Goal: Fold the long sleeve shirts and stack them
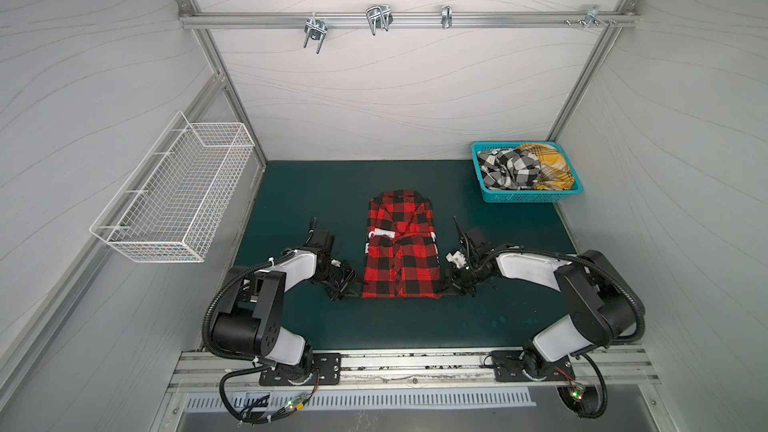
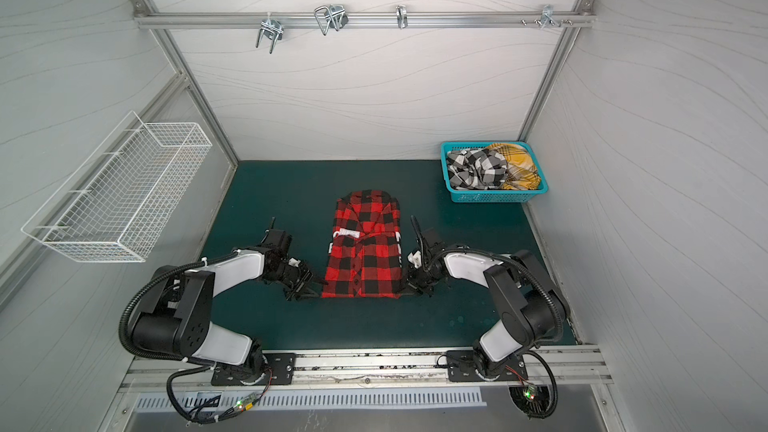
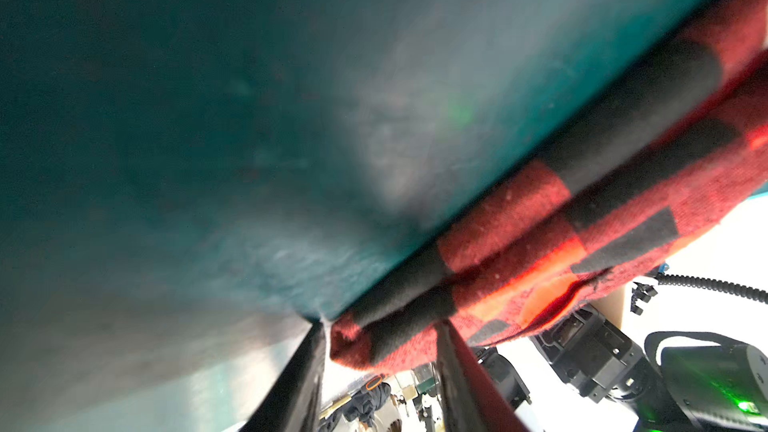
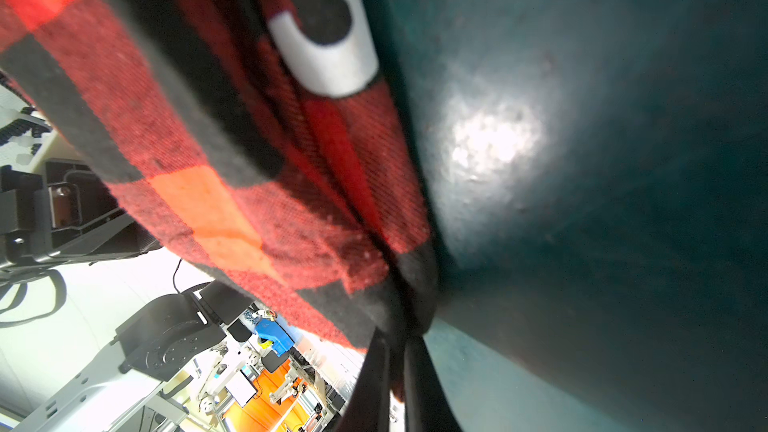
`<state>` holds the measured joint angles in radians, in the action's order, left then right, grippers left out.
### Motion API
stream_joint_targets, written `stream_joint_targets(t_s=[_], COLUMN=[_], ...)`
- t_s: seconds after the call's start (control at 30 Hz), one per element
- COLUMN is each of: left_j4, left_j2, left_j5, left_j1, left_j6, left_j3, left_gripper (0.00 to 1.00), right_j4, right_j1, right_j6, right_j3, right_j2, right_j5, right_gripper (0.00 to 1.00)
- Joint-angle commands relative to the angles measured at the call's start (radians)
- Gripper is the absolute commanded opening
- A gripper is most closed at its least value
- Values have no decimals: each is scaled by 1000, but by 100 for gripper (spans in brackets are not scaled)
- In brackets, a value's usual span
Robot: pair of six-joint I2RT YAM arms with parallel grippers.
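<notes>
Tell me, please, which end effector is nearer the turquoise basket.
Right. The right end effector is at the red plaid shirt's corner on the turquoise basket's side; the left end effector is across the shirt.

Hidden and unclear
On the red plaid shirt [image 1: 400, 259], white letters [image 1: 384, 233] mostly folded under; yellow shirt [image 1: 552, 168] partly covered by black-and-white shirt [image 1: 509, 168]; left gripper [image 3: 382, 326] jaws straddle the hem, grip unclear.

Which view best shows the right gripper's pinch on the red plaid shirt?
Right wrist view: close up, the right gripper is shut on the red plaid shirt. Both top views show it small at the shirt's corner; the left wrist view misses the pinch.
</notes>
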<state>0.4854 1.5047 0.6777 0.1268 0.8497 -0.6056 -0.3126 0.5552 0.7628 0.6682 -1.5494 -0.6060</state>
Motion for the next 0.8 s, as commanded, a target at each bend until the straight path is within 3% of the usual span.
stream_joint_targets(t_s=[0.0, 0.07, 0.23, 0.37, 0.57, 0.77], left_j4=[-151, -143, -111, -125, -190, -91], left_j2=[76, 59, -53, -66, 31, -107], left_j5=[-241, -231, -222, -219, -164, -196], left_j1=[-6, 0, 22, 43, 50, 60], left_j6=[-18, -11, 25, 38, 66, 64], left_j3=[43, 55, 128, 145, 133, 180], left_gripper=[42, 42, 56, 56, 47, 58], right_j4=[16, 20, 20, 20, 10, 9], right_j1=[5, 4, 5, 6, 6, 6], right_j6=[12, 13, 14, 14, 14, 17], right_j3=[4, 4, 8, 7, 7, 18], right_j2=[-15, -18, -20, -23, -15, -17], right_j5=[-8, -11, -11, -11, -9, -12], right_gripper=[11, 11, 11, 11, 11, 11])
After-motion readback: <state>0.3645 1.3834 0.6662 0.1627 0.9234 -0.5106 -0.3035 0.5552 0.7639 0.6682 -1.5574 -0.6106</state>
